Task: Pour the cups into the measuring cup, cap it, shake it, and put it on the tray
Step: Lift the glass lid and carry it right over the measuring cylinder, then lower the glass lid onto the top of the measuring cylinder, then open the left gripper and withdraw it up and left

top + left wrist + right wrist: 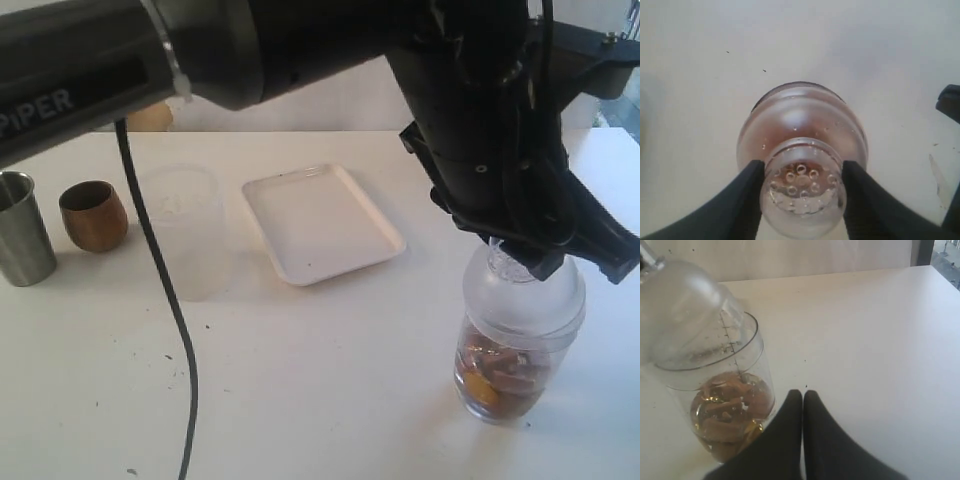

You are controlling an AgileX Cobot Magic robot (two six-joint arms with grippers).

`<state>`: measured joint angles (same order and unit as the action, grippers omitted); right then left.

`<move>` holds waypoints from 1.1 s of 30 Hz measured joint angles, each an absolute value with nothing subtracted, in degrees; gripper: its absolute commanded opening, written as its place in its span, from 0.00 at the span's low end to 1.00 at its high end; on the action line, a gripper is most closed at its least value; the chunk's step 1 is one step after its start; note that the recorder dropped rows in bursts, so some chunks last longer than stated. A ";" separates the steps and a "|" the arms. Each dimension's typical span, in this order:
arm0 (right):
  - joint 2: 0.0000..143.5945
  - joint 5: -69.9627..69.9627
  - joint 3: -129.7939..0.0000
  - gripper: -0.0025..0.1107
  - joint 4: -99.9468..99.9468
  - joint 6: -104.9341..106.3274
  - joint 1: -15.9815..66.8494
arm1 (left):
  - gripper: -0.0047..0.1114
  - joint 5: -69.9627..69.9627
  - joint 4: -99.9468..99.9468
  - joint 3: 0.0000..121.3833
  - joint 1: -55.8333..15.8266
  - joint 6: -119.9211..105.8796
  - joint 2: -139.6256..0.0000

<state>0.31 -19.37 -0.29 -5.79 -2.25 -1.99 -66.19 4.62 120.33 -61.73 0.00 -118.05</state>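
The measuring cup (505, 375) is at the right of the table, clear, with brown pieces and amber liquid in its bottom. A frosted domed cap (525, 295) sits on it. My left gripper (520, 255) reaches across from the left and is shut on the cap's narrow perforated neck (802, 187), one finger (747, 200) on each side. My right gripper (803, 392) is shut and empty, raised beside the measuring cup (725, 405). The steel tumbler (22, 228) and the brown wooden cup (93, 215) stand upright at the far left. The white tray (322, 222) lies empty mid-table.
A frosted plastic tub (185, 230) stands between the wooden cup and the tray. A black cable (170, 300) hangs from the left arm across the front left of the white table. Small dark specks dot the tabletop.
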 measured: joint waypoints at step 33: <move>0.31 -19.37 -0.29 0.02 -5.79 -2.25 -1.99 | 0.62 -59.24 2.11 120.33 -62.21 -4.63 -116.92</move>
<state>0.31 -19.37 -0.29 -5.79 -2.25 -1.99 -59.24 2.11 120.33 -62.21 -4.63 -116.92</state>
